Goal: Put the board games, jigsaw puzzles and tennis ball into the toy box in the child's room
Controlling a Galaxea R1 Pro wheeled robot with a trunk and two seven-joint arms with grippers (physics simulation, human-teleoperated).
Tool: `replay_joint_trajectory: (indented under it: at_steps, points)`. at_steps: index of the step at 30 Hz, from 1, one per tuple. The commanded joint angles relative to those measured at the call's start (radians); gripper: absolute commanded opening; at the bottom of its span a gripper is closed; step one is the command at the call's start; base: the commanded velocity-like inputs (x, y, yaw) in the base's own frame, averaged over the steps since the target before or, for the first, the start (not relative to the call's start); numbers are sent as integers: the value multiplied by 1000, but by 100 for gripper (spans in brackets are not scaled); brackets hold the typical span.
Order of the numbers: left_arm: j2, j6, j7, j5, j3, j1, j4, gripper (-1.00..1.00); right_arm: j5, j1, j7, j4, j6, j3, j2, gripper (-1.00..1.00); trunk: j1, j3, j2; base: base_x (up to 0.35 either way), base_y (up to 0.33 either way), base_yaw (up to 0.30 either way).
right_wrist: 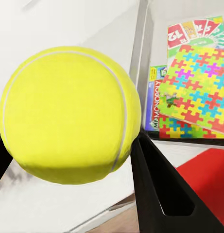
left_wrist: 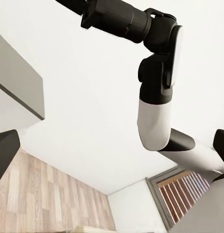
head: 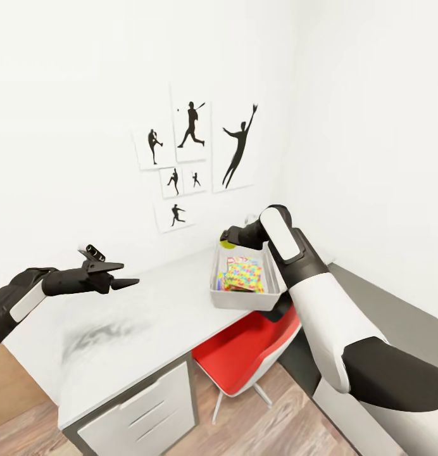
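Yellow-green felt tennis ball (right_wrist: 68,114) clamped between right gripper (head: 230,239) fingers just beyond the far-left rim of pale grey plastic toy box (head: 241,299), apparently for dropping onto the multicoloured jigsaw puzzles (head: 244,277) inside; left gripper (head: 118,275) spread empty over the table (head: 149,316).

A child's room is shown: sports silhouette pictures (head: 192,155) hung above a desk (head: 143,316), with a red chair (head: 247,354).

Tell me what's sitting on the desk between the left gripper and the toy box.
Nothing: in the head view the table is bare between the open left gripper and the toy box.
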Motion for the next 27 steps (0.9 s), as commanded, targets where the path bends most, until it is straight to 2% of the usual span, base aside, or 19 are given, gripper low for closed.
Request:
replay_joint_trajectory:
  at_steps: [1,8,22,27]
  points:
    - [1,11,-7,1,-5,-2,1,100,-11,-1,-14,-1,1,0,0,-100,1,-2,-2,232,-233,233]
    - [1,10,-6,1,-6,-2,1,100,-11,-1,-14,0,1,1,0,-100,1,-2,-2,184,-167,187]
    - [-3,9,-6,1,-7,-3,1,100,-8,-1,-17,2,5,7,0,-100,1,-2,-2,50,-234,10]
    - [-4,9,-6,1,-7,-3,2,100,-8,-1,-17,3,5,7,0,-100,1,-2,-2,1,-71,0]
